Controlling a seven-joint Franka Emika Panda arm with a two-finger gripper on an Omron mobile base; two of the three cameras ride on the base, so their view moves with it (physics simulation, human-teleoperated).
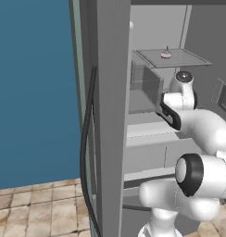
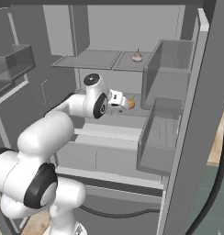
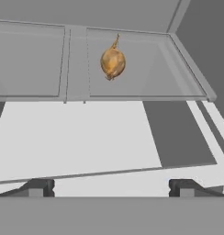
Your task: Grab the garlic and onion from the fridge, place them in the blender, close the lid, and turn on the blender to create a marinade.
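Two fingers (image 3: 40, 187) spread wide, level, facing onion (image 3: 113, 63).

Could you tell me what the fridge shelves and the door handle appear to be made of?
Shelves: thin flat panes, slightly see-through with pale edges, so probably glass or clear plastic. Door handle: long curved black bar, matte with little shine, likely plastic or coated metal; the rendering leaves it open.

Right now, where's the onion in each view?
Left base view: cannot place it; the arm's wrist covers that part of the shelf.
Right base view: onion near centre, just right of the hand, on the middle shelf.
Hand view: upper centre, on the shelf ahead.
Shared landmark: garlic on the shelf above, in both base views.
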